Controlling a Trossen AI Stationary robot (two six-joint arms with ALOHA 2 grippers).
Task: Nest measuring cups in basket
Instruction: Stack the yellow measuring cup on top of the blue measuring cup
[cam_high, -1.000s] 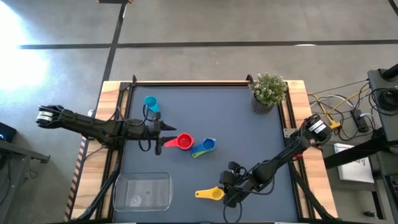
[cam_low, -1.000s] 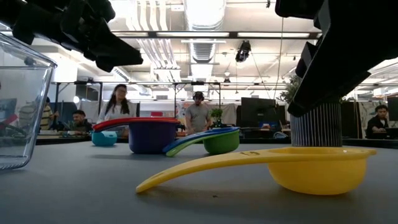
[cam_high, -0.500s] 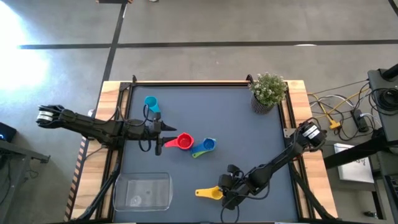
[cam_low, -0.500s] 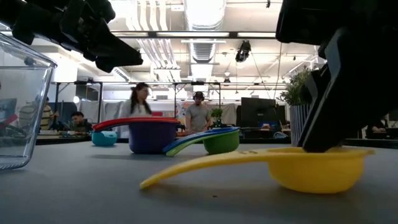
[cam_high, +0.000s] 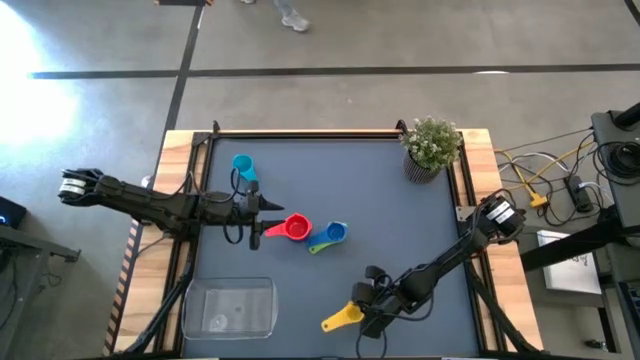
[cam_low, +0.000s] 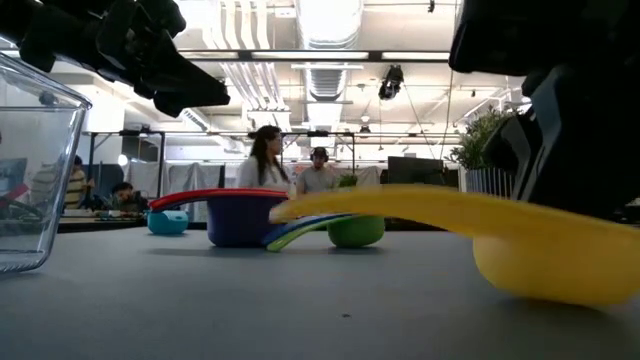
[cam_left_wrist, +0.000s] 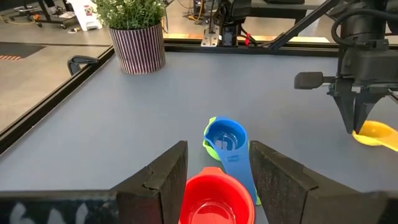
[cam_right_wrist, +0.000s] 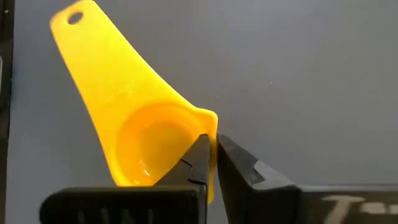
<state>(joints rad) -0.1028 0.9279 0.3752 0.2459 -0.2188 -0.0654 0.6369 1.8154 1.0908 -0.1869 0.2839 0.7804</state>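
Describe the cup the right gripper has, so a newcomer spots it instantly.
Start at the clear basket at the table's near-left corner. Just to its right, the right gripper is shut on the rim of the yellow cup, tilted, the only yellow one, apart from the red and blue cups mid-table.

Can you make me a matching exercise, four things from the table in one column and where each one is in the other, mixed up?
Column one:
1. yellow cup
2. light blue cup
3. basket
4. red cup

Column two:
A. at the table's near left corner
B. just ahead of the left pincer
C. pinched at its rim by the right pincer
D. alone toward the far left

Pairs: 1-C, 2-D, 3-A, 4-B
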